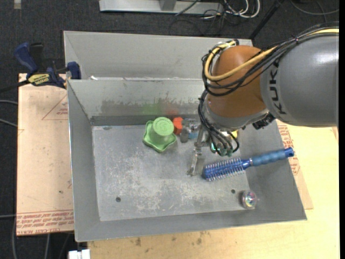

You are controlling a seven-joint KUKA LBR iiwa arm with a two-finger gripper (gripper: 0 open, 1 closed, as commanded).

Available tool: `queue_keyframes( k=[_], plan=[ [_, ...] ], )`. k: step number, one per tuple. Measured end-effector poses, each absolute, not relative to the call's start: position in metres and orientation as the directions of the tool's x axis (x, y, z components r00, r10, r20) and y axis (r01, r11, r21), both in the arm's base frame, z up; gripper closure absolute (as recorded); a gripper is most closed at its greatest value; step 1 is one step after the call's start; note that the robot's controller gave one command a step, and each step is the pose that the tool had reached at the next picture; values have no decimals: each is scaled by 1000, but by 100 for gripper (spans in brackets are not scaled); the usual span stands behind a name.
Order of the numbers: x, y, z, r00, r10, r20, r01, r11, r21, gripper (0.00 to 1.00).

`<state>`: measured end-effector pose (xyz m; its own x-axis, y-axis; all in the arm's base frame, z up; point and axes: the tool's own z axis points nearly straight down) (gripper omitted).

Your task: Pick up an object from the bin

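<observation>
Approach step in hand; jaws low over the bin (pixel 140 190) floor, just beside the bristle end of the blue brush (pixel 232 166), centre-right; their opening cannot be told; next move calls for centring over the brush, then closing.

Blue hairbrush (pixel 245 165), flat, handle toward right

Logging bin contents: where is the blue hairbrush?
In the camera view, the blue hairbrush lies at the right of the bin, its bristle head beside the gripper, a shiny ball below it.
</observation>
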<state>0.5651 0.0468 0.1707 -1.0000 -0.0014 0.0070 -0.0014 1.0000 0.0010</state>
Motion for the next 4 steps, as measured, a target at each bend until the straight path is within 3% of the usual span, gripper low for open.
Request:
queue_keyframes(
  k=[1, 2, 3, 4],
  plan=[
    [596, -38, 150, -998, -66, -3, -66, 998, -4, 0],
    [558, -91, 68, -951, -308, 6, -308, 951, 3, 0],
    [561, -90, 70, -951, -308, -3, -308, 951, 2, 100],
    [550, -89, 211, -961, -278, -9, -278, 961, -3, 100]
  ],
)
